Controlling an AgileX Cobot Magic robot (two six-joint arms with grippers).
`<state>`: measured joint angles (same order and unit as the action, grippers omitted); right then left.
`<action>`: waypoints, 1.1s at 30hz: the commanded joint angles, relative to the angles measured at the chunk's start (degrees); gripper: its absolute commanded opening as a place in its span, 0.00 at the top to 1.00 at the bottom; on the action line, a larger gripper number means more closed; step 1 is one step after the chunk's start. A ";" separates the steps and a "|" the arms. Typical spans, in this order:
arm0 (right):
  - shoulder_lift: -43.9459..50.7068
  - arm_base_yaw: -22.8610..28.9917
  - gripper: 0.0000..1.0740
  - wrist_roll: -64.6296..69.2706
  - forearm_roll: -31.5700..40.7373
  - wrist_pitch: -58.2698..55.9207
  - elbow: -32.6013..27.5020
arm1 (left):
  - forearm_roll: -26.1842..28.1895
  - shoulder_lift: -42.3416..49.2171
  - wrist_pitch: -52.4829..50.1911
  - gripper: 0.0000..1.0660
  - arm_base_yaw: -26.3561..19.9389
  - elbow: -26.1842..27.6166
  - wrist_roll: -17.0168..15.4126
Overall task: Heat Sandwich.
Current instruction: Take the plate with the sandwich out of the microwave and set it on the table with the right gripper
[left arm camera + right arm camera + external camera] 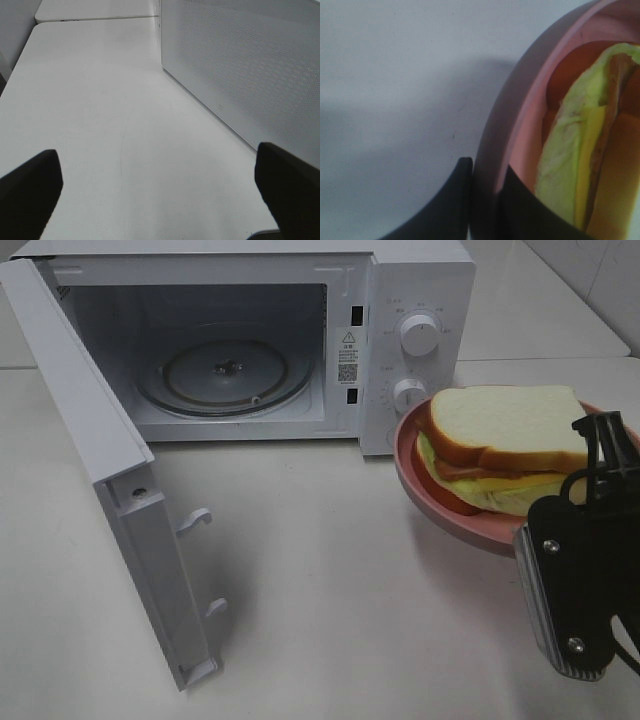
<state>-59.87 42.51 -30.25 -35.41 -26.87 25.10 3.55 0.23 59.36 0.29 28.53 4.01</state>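
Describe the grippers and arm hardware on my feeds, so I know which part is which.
The right gripper is black, with a black cable looping beside it, on a black body whose ribbed grey edge carries two silver screws. Its fingers are dark, smooth and curved, tapering to narrow tips. The left gripper shows only two blunt, matte black fingers. No markings visible.

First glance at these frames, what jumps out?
The white microwave at the back of the table, its door swung wide open on the left and the glass turntable bare. To its right, a thick white-bread sandwich sits on a round pink plate, and the right hand is pinched on that plate's rim. The left hand hangs open beside the microwave's open door.
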 commanded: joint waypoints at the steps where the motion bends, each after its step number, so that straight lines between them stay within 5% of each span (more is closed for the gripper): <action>1: 0.52 0.23 0.97 3.27 -2.12 -2.35 0.23 | -0.11 1.26 -0.29 0.05 -0.11 -0.17 0.00; 16: 0.52 0.23 0.97 28.42 -10.77 -12.89 0.23 | -0.11 1.26 -0.29 0.05 -0.11 -0.17 0.00; 33: -0.52 0.23 0.97 48.70 -12.20 -25.67 0.29 | -0.11 1.26 -0.29 0.05 -0.11 -0.17 0.00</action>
<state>-59.93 42.51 16.10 -44.92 -50.94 25.10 3.55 0.23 59.36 0.29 28.53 4.01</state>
